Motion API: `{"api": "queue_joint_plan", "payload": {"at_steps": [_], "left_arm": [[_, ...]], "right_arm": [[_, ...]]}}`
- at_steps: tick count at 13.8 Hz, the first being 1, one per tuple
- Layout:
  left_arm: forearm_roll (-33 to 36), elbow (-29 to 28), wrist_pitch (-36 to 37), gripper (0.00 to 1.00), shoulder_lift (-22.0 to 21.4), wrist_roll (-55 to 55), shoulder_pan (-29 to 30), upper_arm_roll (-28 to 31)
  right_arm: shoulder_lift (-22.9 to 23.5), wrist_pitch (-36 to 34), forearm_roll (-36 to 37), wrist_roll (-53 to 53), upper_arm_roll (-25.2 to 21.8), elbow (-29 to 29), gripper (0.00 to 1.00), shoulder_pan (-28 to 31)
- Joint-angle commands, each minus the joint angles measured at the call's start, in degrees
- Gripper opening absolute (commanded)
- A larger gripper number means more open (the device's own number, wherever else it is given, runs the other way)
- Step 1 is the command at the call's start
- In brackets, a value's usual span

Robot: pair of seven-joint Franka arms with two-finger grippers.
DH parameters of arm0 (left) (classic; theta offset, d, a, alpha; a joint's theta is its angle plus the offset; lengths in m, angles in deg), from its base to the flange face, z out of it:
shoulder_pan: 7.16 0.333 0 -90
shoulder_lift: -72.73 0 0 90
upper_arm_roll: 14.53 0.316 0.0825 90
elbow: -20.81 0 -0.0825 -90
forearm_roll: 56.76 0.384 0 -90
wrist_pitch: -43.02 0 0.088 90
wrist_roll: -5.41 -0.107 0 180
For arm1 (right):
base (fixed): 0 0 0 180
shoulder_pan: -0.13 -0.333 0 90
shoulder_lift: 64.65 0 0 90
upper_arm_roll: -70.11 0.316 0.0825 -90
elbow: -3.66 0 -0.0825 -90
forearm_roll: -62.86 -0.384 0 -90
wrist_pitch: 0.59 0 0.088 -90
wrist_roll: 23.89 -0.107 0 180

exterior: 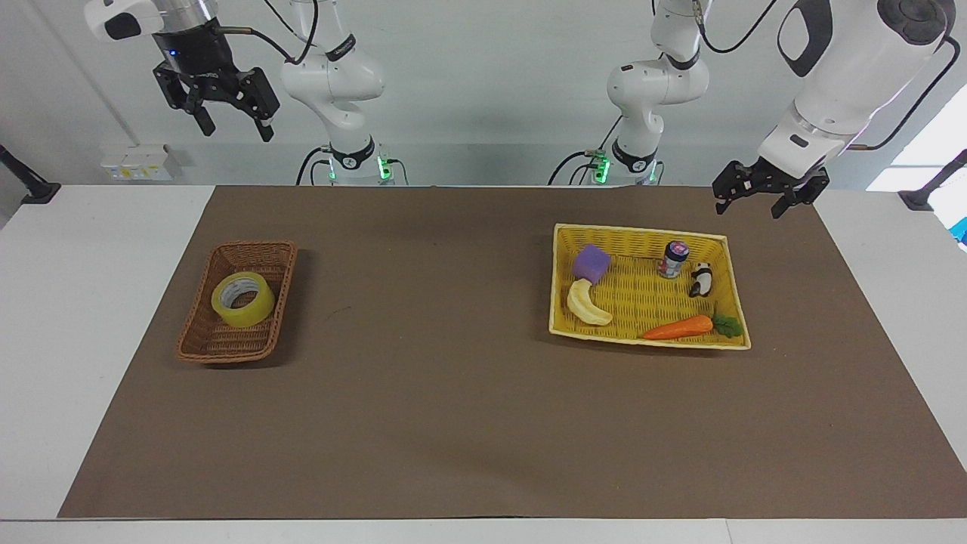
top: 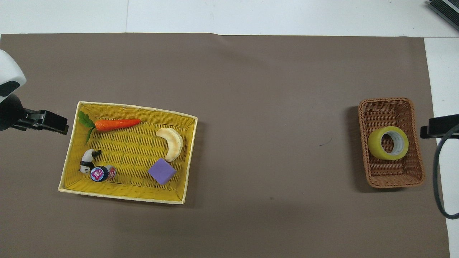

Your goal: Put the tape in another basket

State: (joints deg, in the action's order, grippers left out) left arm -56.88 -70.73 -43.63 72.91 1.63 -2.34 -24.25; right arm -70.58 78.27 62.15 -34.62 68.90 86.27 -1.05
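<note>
You have the wide roll of translucent yellow packing tape (exterior: pixel 242 299) lying flat in the small dark-brown woven wicker basket (exterior: pixel 204 341), at the left of the facing view and the right of the overhead view. Its round hole and grey-white core face up, so its short axis stands roughly upright and no long axis runs across the table (exterior: pixel 468 423). Judged from that, the task looks finished. The right hand (exterior: pixel 223 115) hangs high in the upper left of the facing view with its fingers apart and empty. The left hand (exterior: pixel 763 195) waits in the upper right, fingers also apart, near a corner of the large bright yellow woven tray basket (exterior: pixel 560 285). The risks are small: if you bring the right hand down again it could clip the wicker rim and shove or tip the light basket. A careless sweep of the left hand could catch the tray's edge.
</note>
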Motion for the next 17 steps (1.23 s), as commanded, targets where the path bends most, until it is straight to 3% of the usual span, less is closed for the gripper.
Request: {"api": "queue_joint_plan", "payload": {"at_steps": [1, 4, 17], "left_arm": [[0.47, 0.23, 0.52, 1.00, -0.35, -0.43, 0.80, -0.56], [0.47, 0.23, 0.52, 1.00, -0.35, -0.43, 0.80, -0.56], [0.47, 0.23, 0.52, 1.00, -0.35, -0.43, 0.80, -0.56]], "right_arm": [[-0.14, -1.07, 3.07, 1.83, 0.69, -0.42, 1.00, 0.04], [-1.02, -0.20, 2.81, 8.23, -0.10, 0.97, 1.00, 0.48], [-1.20, -0.55, 0.18, 8.34, 0.51, 1.33, 1.00, 0.21]]}}
